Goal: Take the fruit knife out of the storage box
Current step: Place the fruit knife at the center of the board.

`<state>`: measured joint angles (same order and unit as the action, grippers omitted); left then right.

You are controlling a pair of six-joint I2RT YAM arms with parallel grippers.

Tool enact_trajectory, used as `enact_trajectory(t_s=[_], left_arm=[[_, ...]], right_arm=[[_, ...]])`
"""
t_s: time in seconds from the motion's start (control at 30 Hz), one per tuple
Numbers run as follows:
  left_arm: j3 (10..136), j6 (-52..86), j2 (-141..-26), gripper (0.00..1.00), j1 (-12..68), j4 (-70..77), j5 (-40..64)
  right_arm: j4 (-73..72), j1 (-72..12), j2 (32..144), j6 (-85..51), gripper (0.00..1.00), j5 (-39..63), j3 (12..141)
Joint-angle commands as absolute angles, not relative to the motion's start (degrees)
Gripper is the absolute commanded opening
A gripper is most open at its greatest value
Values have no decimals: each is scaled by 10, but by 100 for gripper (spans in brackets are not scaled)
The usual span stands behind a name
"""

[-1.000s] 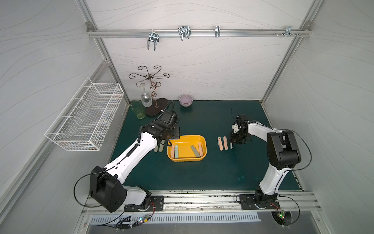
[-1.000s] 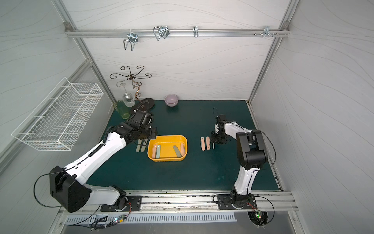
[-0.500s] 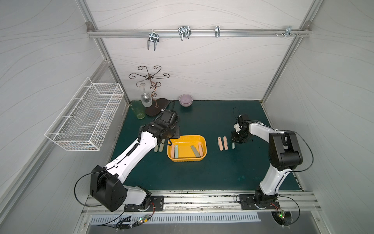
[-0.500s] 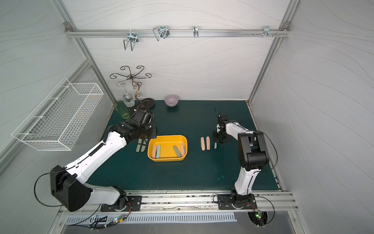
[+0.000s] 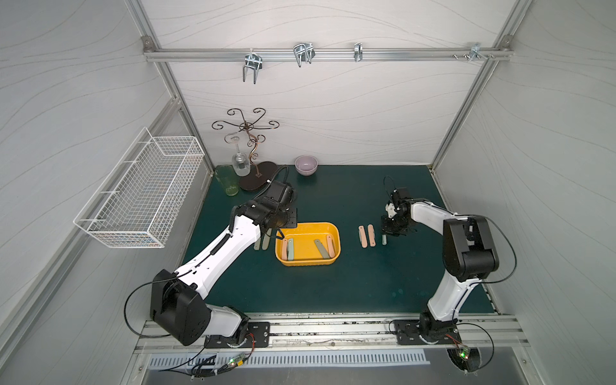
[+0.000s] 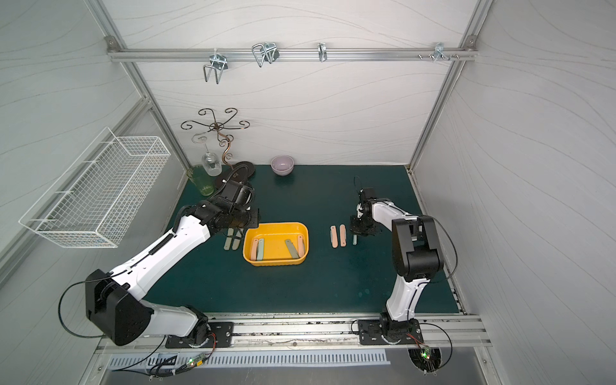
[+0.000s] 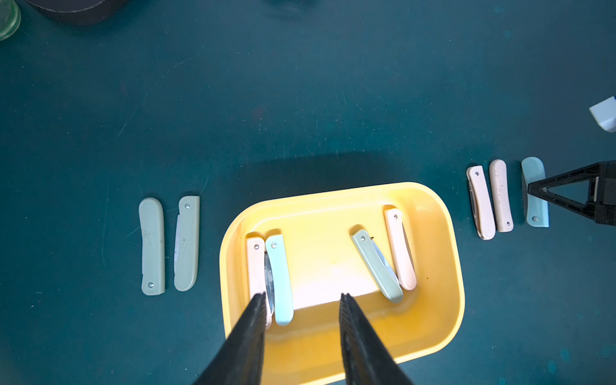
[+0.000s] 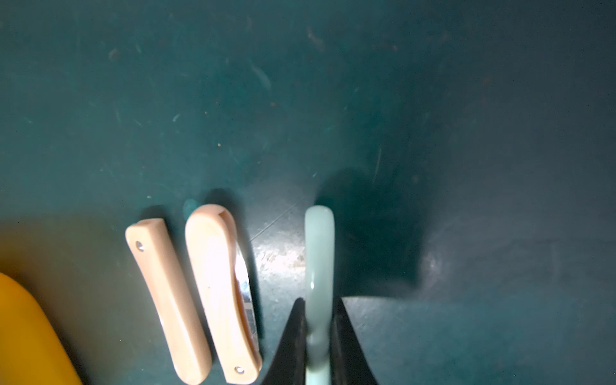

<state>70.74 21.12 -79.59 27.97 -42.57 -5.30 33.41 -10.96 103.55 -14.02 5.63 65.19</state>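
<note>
Top views: green mat (image 5: 316,286), white walls (image 5: 333,116)

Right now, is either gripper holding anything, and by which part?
The right gripper is shut on the pale green folded knife, pinching its two sides near mid-length. The left gripper hangs open over the storage box, holding nothing.

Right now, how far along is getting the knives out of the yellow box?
Done: two green knives and two pink knives lie on the mat outside the box. In hand: right gripper shut on a pale blue knife beside the pink ones. Remaining: four knives in the box, open left gripper poised over them.
</note>
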Motion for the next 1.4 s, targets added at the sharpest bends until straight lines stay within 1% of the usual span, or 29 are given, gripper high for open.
enact_trajectory(t_s=[0.0,0.33,0.7,0.73,0.77,0.8,0.83,0.9,1.0,1.07,1.17,1.23,1.3,1.33,1.37], left_arm=[[740,206,-801,39,285,-413,-50],[739,204,-799,39,286,-413,-52],[739,202,-800,39,287,-412,-52],[739,202,-800,39,287,-412,-52],[738,201,-799,39,287,-413,-52],[738,201,-799,39,287,-412,-53],[738,201,-800,39,287,-413,-52],[739,202,-801,39,287,-411,-51],[741,201,-802,39,287,-411,-51],[742,200,-804,39,287,-410,-50],[744,200,-806,39,286,-410,-47],[745,199,-808,39,287,-412,-46],[745,199,-808,39,287,-412,-43],[744,198,-807,39,287,-413,-42],[744,197,-807,40,287,-414,-40]], right_arm=[[354,-114,1026,-130,0,68,640],[340,-119,1009,-123,0,123,640],[360,-114,1042,-116,0,77,646],[361,-113,1042,-118,5,72,647],[364,-113,1042,-118,14,66,648],[366,-112,1043,-118,19,61,650],[367,-112,1043,-118,22,56,651],[367,-112,1042,-120,34,49,653],[368,-112,1041,-121,42,40,656],[369,-112,1038,-121,43,32,656],[370,-112,1030,-124,49,24,656],[371,-112,1021,-126,52,25,657],[373,-116,1008,-134,60,25,657],[376,-120,1001,-138,66,22,660],[382,-127,991,-141,73,15,663]])
